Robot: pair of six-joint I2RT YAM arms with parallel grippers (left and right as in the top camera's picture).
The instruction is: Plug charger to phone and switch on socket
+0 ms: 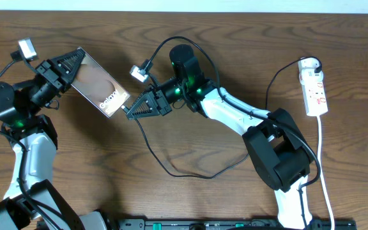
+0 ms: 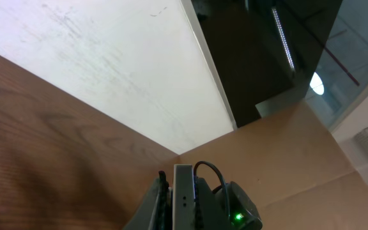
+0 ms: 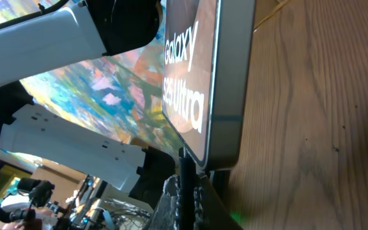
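The phone (image 1: 101,86) lies slanted at the upper left, its "Galaxy" end toward the middle. My left gripper (image 1: 75,66) is shut on its far end. In the left wrist view the phone's thin edge (image 2: 184,188) stands between the left gripper's (image 2: 183,207) jaws. My right gripper (image 1: 130,110) is shut on the charger's black connector (image 3: 186,171), whose tip meets the phone's lower end (image 3: 225,137). How deep the connector sits is hidden. The charger cable (image 1: 166,168) loops across the table toward the white socket (image 1: 315,89) at the far right.
The socket's white cord (image 1: 324,167) runs down the right side toward the front edge. The right arm's white and black body (image 1: 270,144) stretches across the middle right. A black rail (image 1: 235,224) lines the front edge. A white wall (image 2: 107,64) borders the table's back.
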